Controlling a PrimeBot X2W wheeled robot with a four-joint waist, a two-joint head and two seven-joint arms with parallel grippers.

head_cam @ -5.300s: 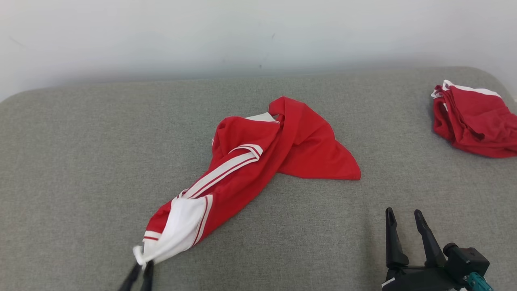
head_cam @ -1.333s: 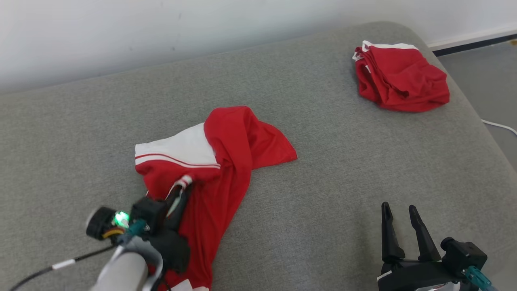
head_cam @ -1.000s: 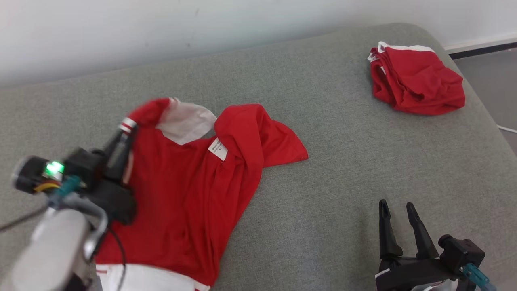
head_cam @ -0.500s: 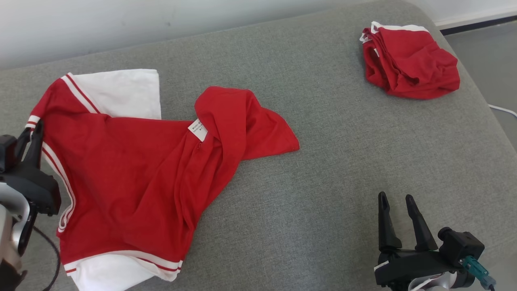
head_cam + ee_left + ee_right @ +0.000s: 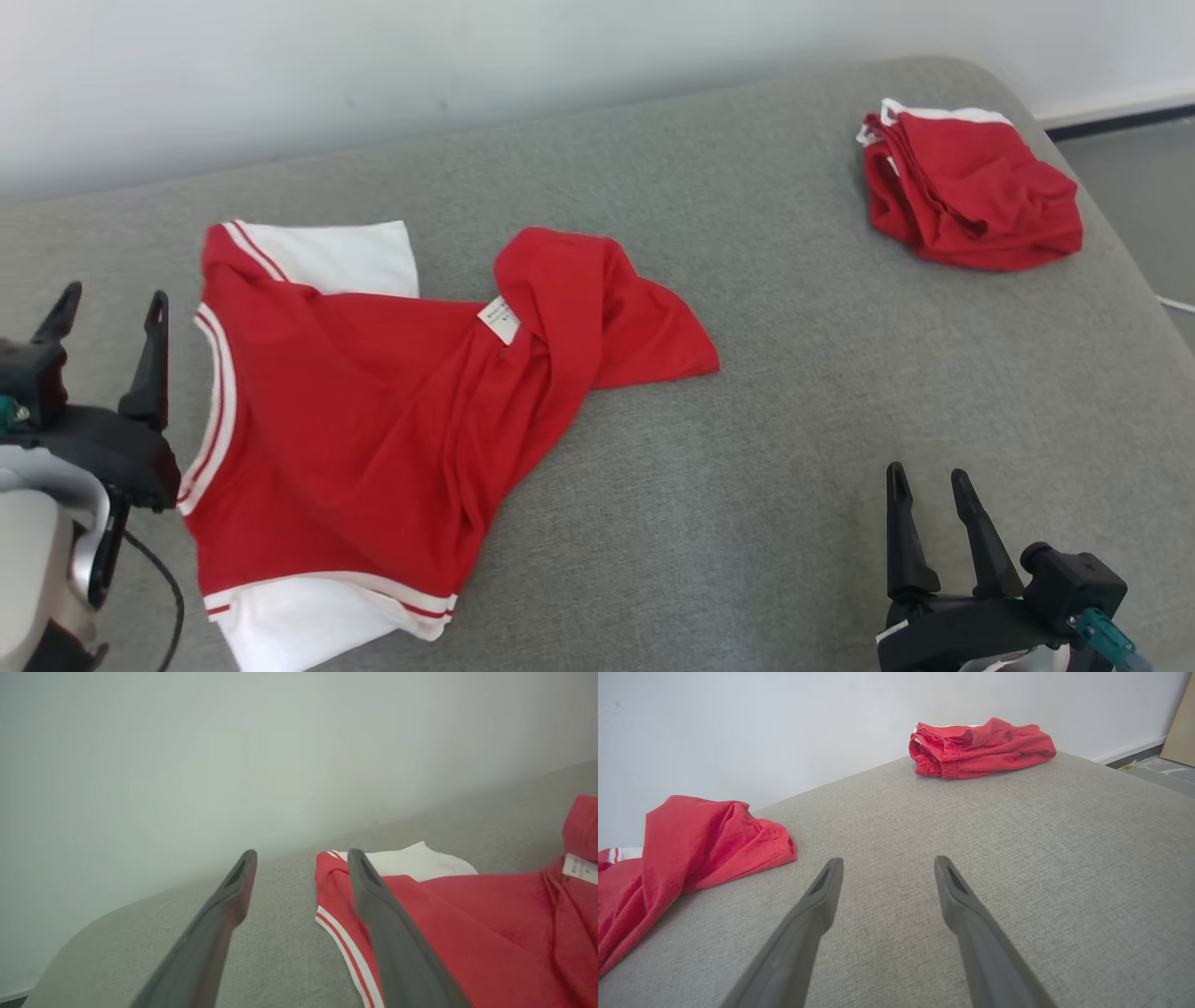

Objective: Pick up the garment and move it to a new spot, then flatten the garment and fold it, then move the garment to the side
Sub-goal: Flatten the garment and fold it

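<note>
Right claw: nearest to me, low at the right, jaws wide apart and holding nothing, bare cushion between the fingers.
Left claw: low at the left, jaws spread wide, nothing in them; it sits just beside the striped edge of the shirt, and in the left wrist view one finger overlaps that edge.
Shirt: red with white sleeves, lying on the left half of the cushion, to the right of the left claw and well apart from the right claw.
Long axis: as I read it, left to right, the striped edge by the left claw and the far end toward the middle.
Lie: the left part is spread fairly flat; the right end is bunched and folded over itself beside a white label.
Nearer arm: the left to the striped edge; the right, I judge, to the bunched end, which flattening has to open out.
Red pile: a second garment, crumpled, at the far right corner, well apart.
Cushion: grey woven fabric, rounded at the far corner.
Room: plain pale wall behind; grey floor at the right.
</note>
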